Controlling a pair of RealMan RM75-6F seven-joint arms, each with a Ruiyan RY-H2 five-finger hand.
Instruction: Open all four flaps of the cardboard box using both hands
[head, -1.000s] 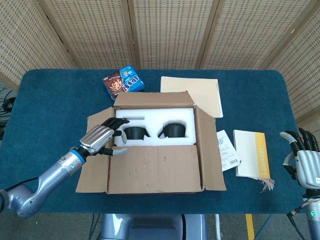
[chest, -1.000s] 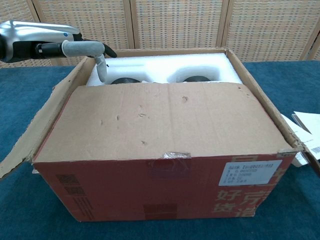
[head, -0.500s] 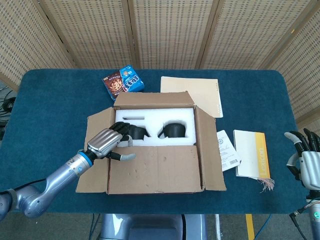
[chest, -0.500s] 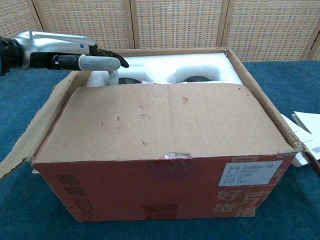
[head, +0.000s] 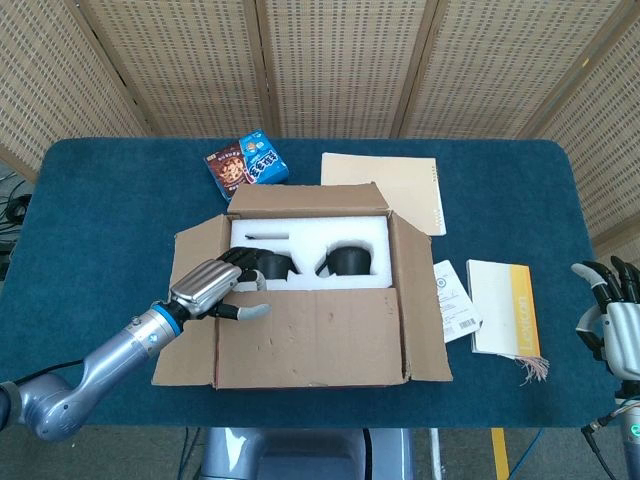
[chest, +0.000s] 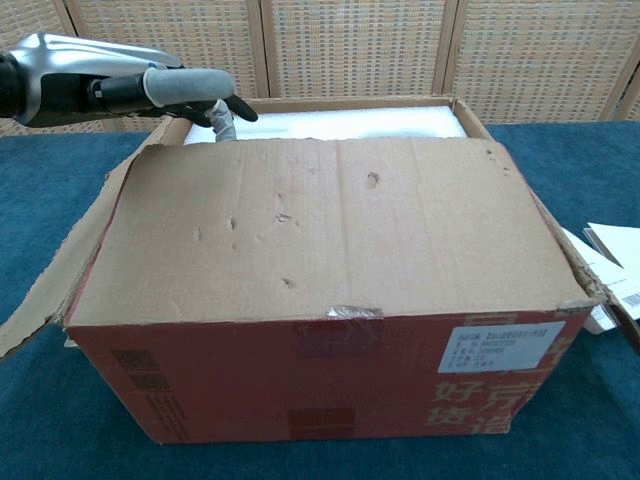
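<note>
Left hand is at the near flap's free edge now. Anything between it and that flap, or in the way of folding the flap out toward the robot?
Nothing visible. The left hand is already at the near flap, at its left corner, though contact is unclear. The front of the cardboard box looks unobstructed in the chest view.

Cardboard box (head: 310, 300), near flap unopened

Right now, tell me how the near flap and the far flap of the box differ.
The near flap lies folded over the opening, covering its front half; the far flap is folded outward, clear of the foam. The left hand is at the near flap's left corner; nothing touches the far flap. Both are plain brown cardboard.
</note>
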